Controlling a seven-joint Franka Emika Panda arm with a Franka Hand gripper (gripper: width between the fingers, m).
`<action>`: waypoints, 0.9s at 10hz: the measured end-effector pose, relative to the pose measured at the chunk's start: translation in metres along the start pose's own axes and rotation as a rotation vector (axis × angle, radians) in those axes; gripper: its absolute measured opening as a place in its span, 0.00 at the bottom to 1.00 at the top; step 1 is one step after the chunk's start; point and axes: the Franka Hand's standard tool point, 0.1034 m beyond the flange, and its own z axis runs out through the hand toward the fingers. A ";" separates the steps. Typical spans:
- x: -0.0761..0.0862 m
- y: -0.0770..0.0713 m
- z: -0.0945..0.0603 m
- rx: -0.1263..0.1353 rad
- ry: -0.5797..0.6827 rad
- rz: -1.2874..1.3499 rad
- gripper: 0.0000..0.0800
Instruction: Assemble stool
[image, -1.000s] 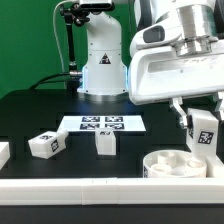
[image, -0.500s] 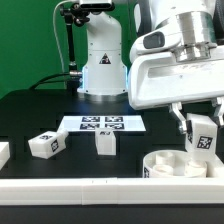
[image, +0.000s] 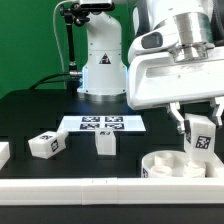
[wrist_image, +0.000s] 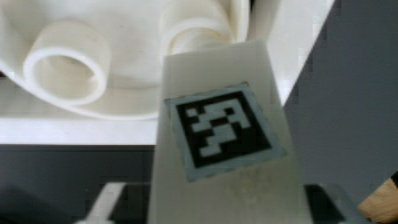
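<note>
The round white seat (image: 180, 165) lies at the exterior view's lower right by the front rail. My gripper (image: 198, 122) is shut on a white tagged leg (image: 201, 138) and holds it upright just above the seat. In the wrist view the leg (wrist_image: 217, 120) fills the middle, between the two fingers (wrist_image: 111, 202), with the seat's round socket (wrist_image: 80, 75) beyond it. Two more legs lie on the black table: one tilted (image: 45, 144) at the exterior view's left, one end-on to the camera near the middle.
The marker board (image: 100, 124) lies flat before the robot base (image: 104, 70). A long white rail (image: 70, 185) runs along the front edge. A white piece (image: 4, 153) shows at the exterior view's left edge.
The gripper and the held leg have dropped slightly toward the seat. The other parts have not moved.
</note>
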 end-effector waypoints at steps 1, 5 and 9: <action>0.000 0.000 0.000 0.000 0.000 0.000 0.63; 0.006 0.003 -0.004 -0.002 0.008 -0.012 0.81; 0.014 0.003 -0.013 0.000 -0.012 -0.019 0.81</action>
